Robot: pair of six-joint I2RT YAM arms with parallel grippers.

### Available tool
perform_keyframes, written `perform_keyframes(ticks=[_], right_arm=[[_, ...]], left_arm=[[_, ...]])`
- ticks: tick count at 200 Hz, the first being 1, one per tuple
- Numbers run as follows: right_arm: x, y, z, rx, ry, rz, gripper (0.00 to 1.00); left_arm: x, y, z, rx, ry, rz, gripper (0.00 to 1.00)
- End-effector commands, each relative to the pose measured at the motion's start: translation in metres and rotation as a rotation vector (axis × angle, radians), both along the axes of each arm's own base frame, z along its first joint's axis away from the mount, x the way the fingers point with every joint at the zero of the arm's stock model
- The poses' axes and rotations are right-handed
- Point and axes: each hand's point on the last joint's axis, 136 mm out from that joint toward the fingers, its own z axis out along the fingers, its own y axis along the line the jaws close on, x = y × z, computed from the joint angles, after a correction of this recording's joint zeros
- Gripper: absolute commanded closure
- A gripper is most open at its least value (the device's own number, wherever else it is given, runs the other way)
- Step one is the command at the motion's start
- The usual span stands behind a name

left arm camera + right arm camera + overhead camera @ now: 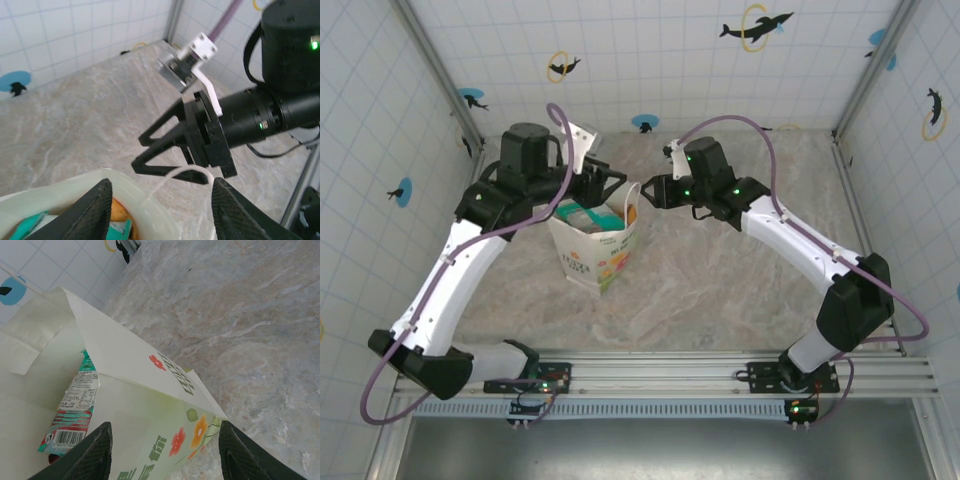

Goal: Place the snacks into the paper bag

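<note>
Snacks [585, 213] are down inside the cream-white paper carrier bag [600, 255], with both grippers open around its mouth

Bag stands upright on the grey marbled tabletop [720, 290], between the two arms. The front has red and orange flowers plus green lettering, but it's angled and I can't read it. Right wrist view looks into the mouth: a teal-white glossy packet [75, 410] lies inside, with a barcode and fine print too small to read. Left wrist view catches an orange packet [120, 212] against the rim. Left gripper [162, 185] hovers over the opening, fingers spread wide. Right gripper [165, 427] is just beside the bag's right edge, fingers spread too. A white loop handle [185, 174] curves just below it, can't tell if they touch.
</note>
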Motion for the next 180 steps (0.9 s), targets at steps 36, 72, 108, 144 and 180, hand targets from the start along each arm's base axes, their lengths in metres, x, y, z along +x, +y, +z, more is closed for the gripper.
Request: perform_keyframes(ticks=[36, 72, 108, 144, 180], right_arm=[[0.003, 0.004, 0.034, 0.042, -0.064, 0.011, 0.42], [0.015, 0.017, 0.039, 0.017, -0.100, 0.029, 0.42], [0.034, 0.040, 0.045, -0.047, -0.151, 0.073, 0.42], [0.050, 0.068, 0.053, -0.111, -0.229, 0.186, 0.41], [0.047, 0.090, 0.047, -0.173, -0.285, 0.324, 0.39]], left_arm=[[0.020, 0.023, 0.023, 0.006, 0.009, 0.208, 0.38], [0.031, 0.044, 0.032, 0.002, 0.017, 0.348, 0.32], [0.041, 0.071, 0.034, -0.013, 0.044, 0.472, 0.32], [0.055, 0.126, 0.022, -0.021, 0.115, 0.707, 0.32], [0.052, 0.148, 0.005, -0.056, 0.190, 0.797, 0.32]])
